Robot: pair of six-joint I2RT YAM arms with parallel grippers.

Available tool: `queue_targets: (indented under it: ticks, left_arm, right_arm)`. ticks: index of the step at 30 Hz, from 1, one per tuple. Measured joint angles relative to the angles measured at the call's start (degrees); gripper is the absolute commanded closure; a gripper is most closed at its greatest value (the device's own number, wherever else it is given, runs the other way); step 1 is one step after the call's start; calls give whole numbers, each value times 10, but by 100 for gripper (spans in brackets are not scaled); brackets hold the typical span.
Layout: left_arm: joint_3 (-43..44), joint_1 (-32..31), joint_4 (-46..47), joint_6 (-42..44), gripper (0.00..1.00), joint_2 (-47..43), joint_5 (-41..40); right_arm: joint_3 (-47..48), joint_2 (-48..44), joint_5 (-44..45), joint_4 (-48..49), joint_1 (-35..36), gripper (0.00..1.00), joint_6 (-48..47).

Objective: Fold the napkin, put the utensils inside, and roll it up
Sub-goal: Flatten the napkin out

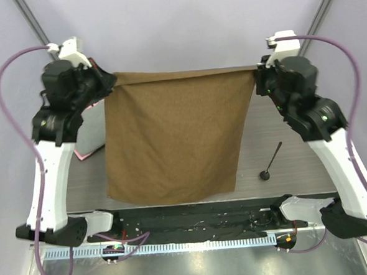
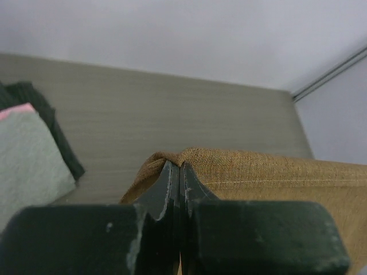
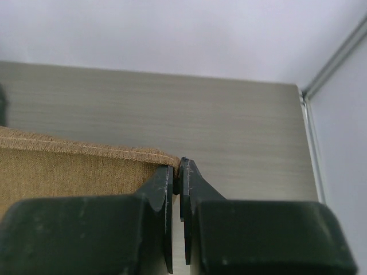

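Left gripper [image 1: 109, 81] and right gripper [image 1: 259, 77] are each clamping a far corner of the brown napkin [image 1: 174, 138], holding that edge taut. The black utensil [image 1: 272, 162] is lying to its right. Moving both corners together, level, should be giving a square fold.

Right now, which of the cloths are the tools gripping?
The brown napkin, pinched at its two top corners by the left tool and right tool. The grey pink-edged cloth and the black cloth lie on the table, ungripped.

Top cam overhead, facing down; 2 wrist cams v. close, fwd-facing; all share napkin [image 1: 171, 138].
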Motion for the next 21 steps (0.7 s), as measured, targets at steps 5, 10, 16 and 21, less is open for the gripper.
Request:
queue_targets:
  ticks: [5,10,16,21]
  left_arm:
    - [-56,1,-3,3,99,34,-11]
    - [-59,0,8,3,99,-18,-5]
    - [-56,-2,9,3,99,-105,26]
    - [-42,-4,-10,2,100,-143,46]
  right_arm:
    - [-23,42,23,-1,-12,99,-7]
    - [-30,6,-2,15,-12,99,-22]
    - [-41,-77,-60,21,-7,99,-28]
    - [-33,-118,-112,10,-6,99,-30]
